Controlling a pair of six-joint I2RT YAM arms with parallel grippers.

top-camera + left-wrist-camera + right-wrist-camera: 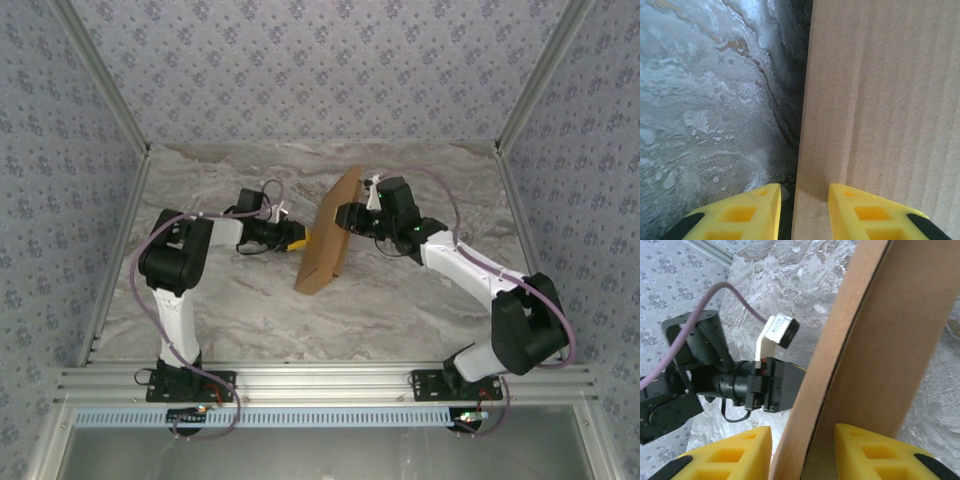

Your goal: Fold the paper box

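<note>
Surface: a grey-and-white marble-patterned tabletop [250, 310] with faint tan veins, matte, and bare around the arms.
Room: walls papered in a blue-grey floral print [320, 60] close off the back and both sides. Slanted silver metal posts [105, 80] stand at the far corners.
Near edge: a ribbed aluminium rail [320, 380] runs across, and both arm bases are bolted to it.
Task thing: the plain brown corrugated-cardboard paper box [328, 235] stands on one edge near the middle of the table, between the two grippers, and leans slightly. Its lower edge is on the marble.
Left gripper [298, 240]: in the left wrist view its yellow fingers [740, 215] straddle the vertical edge of the cardboard, with a dark gap beside one finger. Whether they press on it I cannot tell.
Right gripper [345, 215]: it sits at the upper part of the box. In the right wrist view its narrow jaws have a doubled cardboard panel filling the space between the yellow fingers [875, 450], so it is holding the box.
Beyond the panel: the left arm's black wrist [755, 385], with a white camera housing [780, 330] and a purple cable [735, 290], is just beside the cardboard.
</note>
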